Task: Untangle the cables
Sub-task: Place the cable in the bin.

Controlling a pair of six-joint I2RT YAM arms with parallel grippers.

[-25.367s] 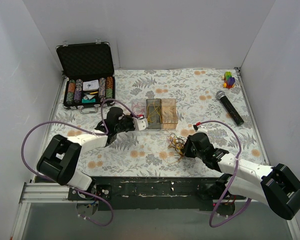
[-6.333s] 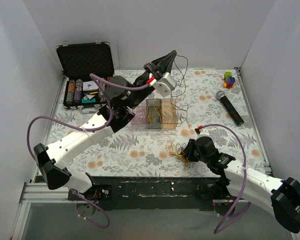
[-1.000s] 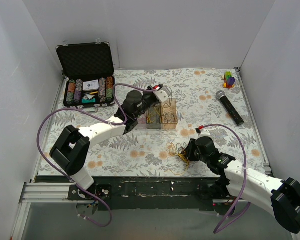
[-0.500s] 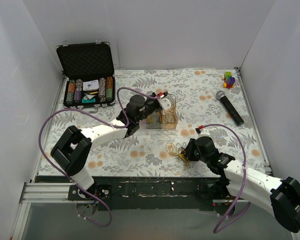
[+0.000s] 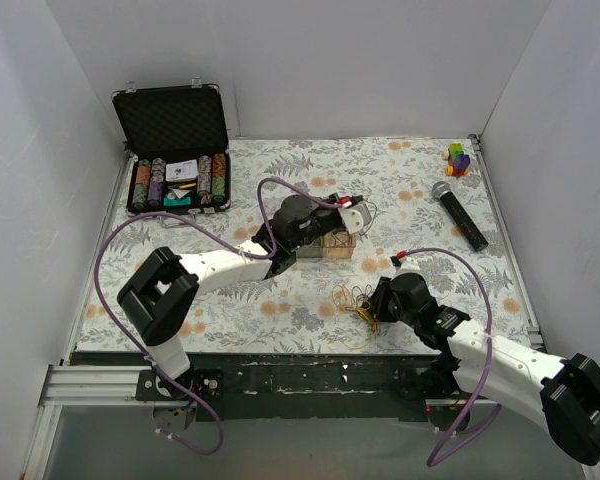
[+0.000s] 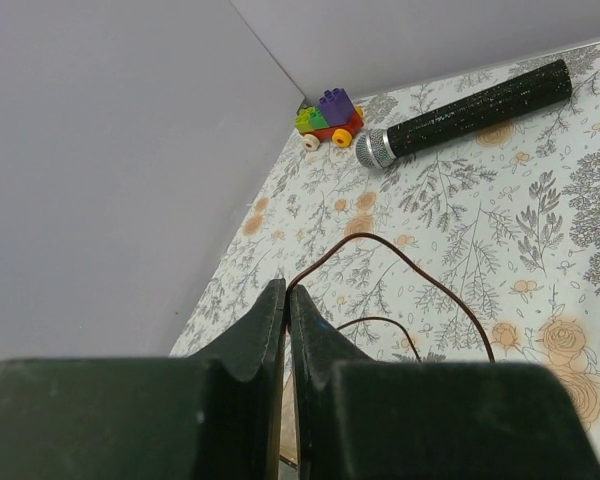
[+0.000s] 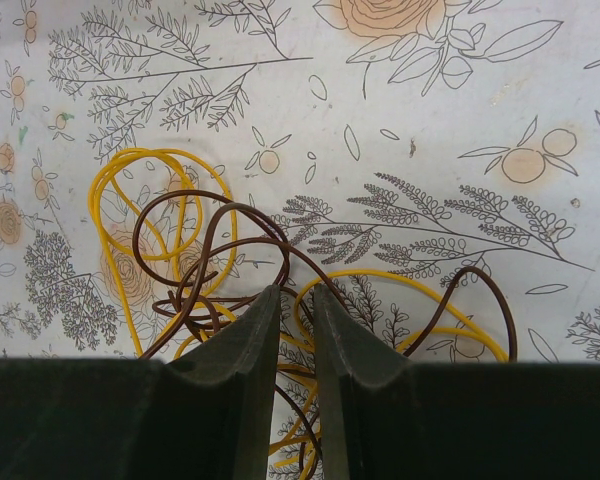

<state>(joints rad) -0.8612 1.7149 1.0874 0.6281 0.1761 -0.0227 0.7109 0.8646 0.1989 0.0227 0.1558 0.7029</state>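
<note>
The cables (image 5: 354, 298) are a small tangle of thin yellow and brown wires on the flowered table, near the front centre. My right gripper (image 5: 374, 303) sits on its right side. In the right wrist view its jaws (image 7: 297, 292) stand almost closed, with yellow and brown strands (image 7: 195, 300) between and around them. My left gripper (image 5: 361, 206) is above the clear box (image 5: 332, 243), shut on one thin brown wire. In the left wrist view the jaws (image 6: 287, 290) pinch that wire (image 6: 366, 236), which arcs away to the right.
An open black case of poker chips (image 5: 175, 150) stands at the back left. A black microphone (image 5: 458, 213) lies at the right and shows in the left wrist view (image 6: 470, 100). A toy of coloured blocks (image 5: 459, 158) sits in the back right corner. White walls enclose the table.
My left gripper has moved right over the clear box, still holding the brown wire. My right gripper and the tangle have stayed put.
</note>
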